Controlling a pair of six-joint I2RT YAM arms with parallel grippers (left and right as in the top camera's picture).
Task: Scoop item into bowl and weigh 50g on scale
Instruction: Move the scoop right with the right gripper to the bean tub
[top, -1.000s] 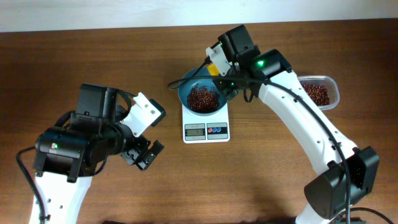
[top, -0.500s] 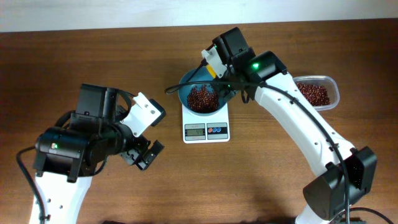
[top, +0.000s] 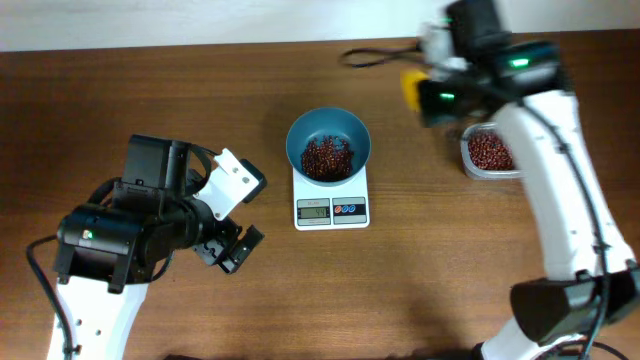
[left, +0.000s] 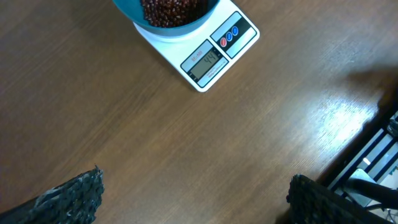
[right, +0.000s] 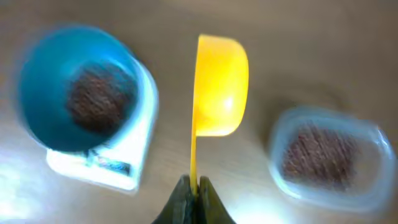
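The teal-blue bowl (top: 328, 140) stands on the white scale (top: 332, 208) at the table's middle, with a heap of dark reddish-brown beans (top: 325, 157) inside. My right gripper (top: 428, 92) hovers, blurred, between the bowl and a clear tub (top: 490, 152). It is shut on the thin handle of a yellow scoop (right: 217, 87); the scoop's cup looks empty. The right wrist view has the bowl (right: 74, 87) to the left and the tub (right: 326, 155) to the right. My left gripper (top: 230, 247) hovers high at the left, open and empty, and its view shows the scale (left: 205, 50) ahead.
The clear tub holds more of the same beans (top: 488, 150) near the right side of the table. The right arm's white links (top: 570, 210) span the right side down to the front edge. A cable (top: 375, 52) loops at the back.
My right arm has swung with the scoop from over the bowl to the right, towards the tub. The left arm has stayed still.
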